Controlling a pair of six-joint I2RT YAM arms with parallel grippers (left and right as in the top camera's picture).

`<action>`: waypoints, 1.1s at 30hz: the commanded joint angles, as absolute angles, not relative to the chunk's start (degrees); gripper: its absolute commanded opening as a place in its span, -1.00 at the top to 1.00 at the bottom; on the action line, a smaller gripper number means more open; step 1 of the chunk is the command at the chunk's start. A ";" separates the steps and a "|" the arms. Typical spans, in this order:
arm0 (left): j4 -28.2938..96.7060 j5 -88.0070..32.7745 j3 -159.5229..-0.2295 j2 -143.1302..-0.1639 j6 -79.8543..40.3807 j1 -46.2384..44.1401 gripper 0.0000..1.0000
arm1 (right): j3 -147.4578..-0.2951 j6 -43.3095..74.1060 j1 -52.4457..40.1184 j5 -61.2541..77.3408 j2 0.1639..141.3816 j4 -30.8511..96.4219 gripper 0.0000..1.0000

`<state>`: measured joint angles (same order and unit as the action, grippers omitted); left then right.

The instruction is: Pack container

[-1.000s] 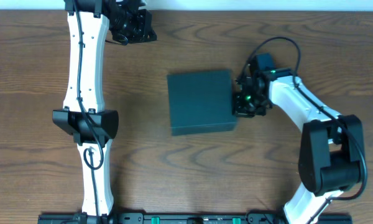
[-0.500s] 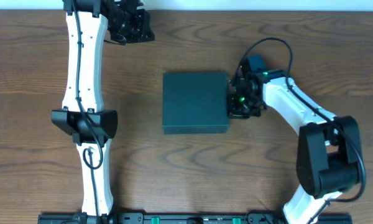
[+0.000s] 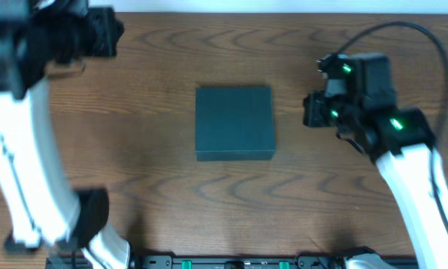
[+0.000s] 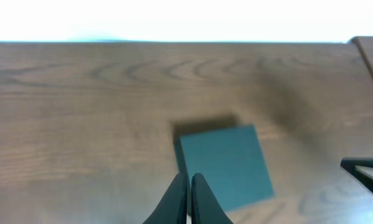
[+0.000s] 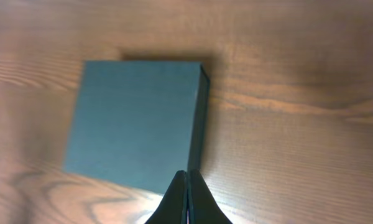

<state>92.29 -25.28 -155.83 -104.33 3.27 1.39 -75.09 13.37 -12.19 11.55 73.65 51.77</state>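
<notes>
The container (image 3: 234, 122) is a dark, roughly square, shallow box with its lid closed, lying flat on the wooden table at the middle. It also shows in the left wrist view (image 4: 225, 165) and the right wrist view (image 5: 137, 124). My left gripper (image 4: 189, 179) is shut and empty, raised high at the far left, well away from the box. My right gripper (image 5: 187, 175) is shut and empty, lifted above the table to the right of the box, apart from it. No snack packets are in view.
The wooden table (image 3: 157, 179) stretches around the box. A pale wall edge runs along the far side (image 4: 174, 22). The left arm's white links (image 3: 30, 172) and the right arm's links (image 3: 411, 179) stand at either side.
My right gripper pushed the box left and square, then let it be, rose and drew back to the right. My left arm lifted up and swung left.
</notes>
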 commanded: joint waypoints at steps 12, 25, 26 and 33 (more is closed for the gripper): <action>90.24 -23.81 -99.35 -55.86 5.17 -0.82 0.88 | -68.90 12.62 -12.08 14.96 45.78 71.53 0.97; 82.78 -24.10 -57.08 -20.95 -3.55 -0.78 0.88 | -45.67 15.11 -12.08 21.74 23.44 72.69 0.97; 82.46 -24.45 -55.48 -19.99 -4.36 -0.78 0.88 | -45.06 15.77 -12.08 22.06 22.87 72.69 0.96; 78.46 -28.51 -51.68 -18.74 -15.49 -0.78 -0.91 | -44.49 22.74 -12.08 22.72 22.46 73.08 -0.99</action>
<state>79.13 -26.81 -51.77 -19.07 -8.19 -0.60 -44.75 18.31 -12.19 21.78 22.83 72.75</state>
